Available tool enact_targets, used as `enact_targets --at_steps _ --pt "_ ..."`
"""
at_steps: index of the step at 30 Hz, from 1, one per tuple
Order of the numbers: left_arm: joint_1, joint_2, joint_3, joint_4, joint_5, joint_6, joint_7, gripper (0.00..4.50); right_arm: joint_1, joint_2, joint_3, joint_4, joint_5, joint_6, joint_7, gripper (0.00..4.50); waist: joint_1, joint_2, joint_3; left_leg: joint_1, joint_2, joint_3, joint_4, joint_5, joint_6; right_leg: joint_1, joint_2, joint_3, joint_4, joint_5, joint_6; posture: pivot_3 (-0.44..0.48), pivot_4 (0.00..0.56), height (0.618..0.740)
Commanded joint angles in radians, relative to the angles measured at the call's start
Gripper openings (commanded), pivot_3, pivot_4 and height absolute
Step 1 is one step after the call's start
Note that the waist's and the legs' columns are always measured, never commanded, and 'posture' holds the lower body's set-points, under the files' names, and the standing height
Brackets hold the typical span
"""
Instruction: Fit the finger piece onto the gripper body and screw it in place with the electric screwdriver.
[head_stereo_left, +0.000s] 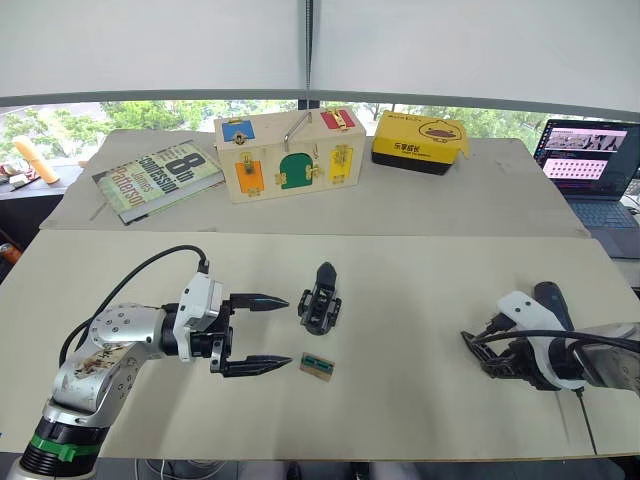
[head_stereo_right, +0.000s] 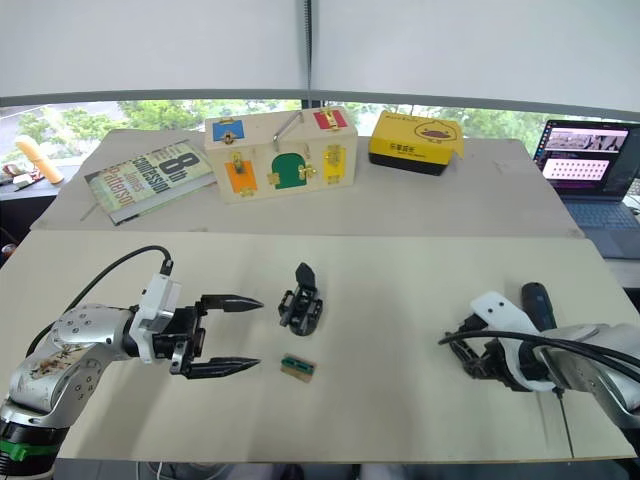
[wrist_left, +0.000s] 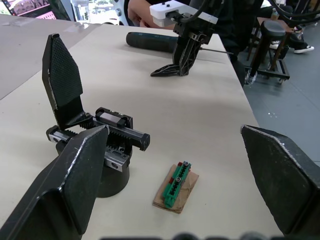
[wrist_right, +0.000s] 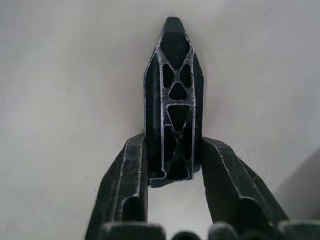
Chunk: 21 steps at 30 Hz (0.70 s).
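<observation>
A pale, cream-coloured counter (head_stereo_left: 400, 400) runs across the lower half of the head views, with a second surface behind it carrying a paperback book (head_stereo_left: 155, 177), a wooden latch box with coloured doors (head_stereo_left: 288, 152), a yellow and black case (head_stereo_left: 420, 141) and, at the right edge, an open laptop (head_stereo_left: 590, 165). Near the centre of the frame stands the small black gripper body (head_stereo_left: 320, 300), a round-based linkage assembly with one pointed finger raised; just below it lies a little green connector block on a brown card (head_stereo_left: 317, 366). At lower left the left gripper (head_stereo_left: 268, 332) has its fingers spread wide and empty, aimed toward the gripper body. At lower right the right gripper (head_stereo_left: 478, 345) is clenched on the small black pointed finger piece (wrist_right: 172, 105), which the right wrist view shows pinched near its wide base with its tip free. The thick dark blue electric screwdriver (head_stereo_left: 553, 306) lies beside that arm, its thin bit toward the near edge. The step in hand appears to be carrying the piece to the body; the left fingers should steady the base so that it cannot tip while the piece's base is lined up squarely with the empty linkage mount.
</observation>
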<state>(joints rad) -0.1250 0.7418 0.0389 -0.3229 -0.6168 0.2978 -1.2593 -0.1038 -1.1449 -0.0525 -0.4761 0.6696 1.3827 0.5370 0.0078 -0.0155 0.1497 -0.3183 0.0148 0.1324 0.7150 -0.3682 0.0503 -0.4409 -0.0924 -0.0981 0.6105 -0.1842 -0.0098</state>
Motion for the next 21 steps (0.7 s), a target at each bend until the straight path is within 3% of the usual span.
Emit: enact_targets --at_steps 1,5,8,14,21 --pt "-0.006 -0.02 0.055 -0.037 -0.082 0.049 0.051 4.5 0.058 0.009 -0.078 -0.03 -0.052 -0.122 0.014 1.1 0.0 0.0 0.0 0.0 0.0 0.0 0.0 0.0 0.0 0.0 0.0 0.0 0.0 0.0 0.0 0.0 0.15 0.74" --pt "-0.051 -0.075 0.123 -0.089 -0.23 0.177 0.223 4.5 0.073 0.094 -0.228 -0.094 -0.088 -0.335 0.025 1.1 -0.001 0.001 0.001 0.0 0.0 0.001 0.0 0.0 0.0 0.0 0.0 0.002 0.001 0.0 0.0 0.0 0.15 0.74" --pt "-0.106 -0.157 0.16 -0.078 -0.31 0.233 0.38 4.5 -0.012 0.202 -0.22 -0.154 -0.131 -0.518 -0.007 1.1 -0.002 0.001 0.001 0.0 0.0 0.001 0.0 0.001 -0.001 0.001 0.001 0.002 0.001 0.0 0.001 0.0 0.15 0.74" --pt "-0.207 -0.343 0.143 -0.073 -0.337 0.244 0.621 4.5 -0.226 0.415 0.031 -0.232 -0.335 -0.761 -0.135 1.1 -0.005 0.001 0.001 0.002 0.0 0.001 -0.001 0.002 -0.004 0.001 0.003 0.001 0.002 0.001 0.0 0.0 0.15 0.74" --pt "-0.278 -0.523 0.052 -0.055 -0.288 0.216 0.722 4.5 -0.314 0.543 0.274 -0.168 -0.588 -0.942 -0.174 1.1 -0.002 0.001 0.0 0.001 -0.002 0.001 -0.001 0.003 -0.004 0.001 0.002 -0.004 0.001 0.001 -0.001 0.0 0.15 0.74"
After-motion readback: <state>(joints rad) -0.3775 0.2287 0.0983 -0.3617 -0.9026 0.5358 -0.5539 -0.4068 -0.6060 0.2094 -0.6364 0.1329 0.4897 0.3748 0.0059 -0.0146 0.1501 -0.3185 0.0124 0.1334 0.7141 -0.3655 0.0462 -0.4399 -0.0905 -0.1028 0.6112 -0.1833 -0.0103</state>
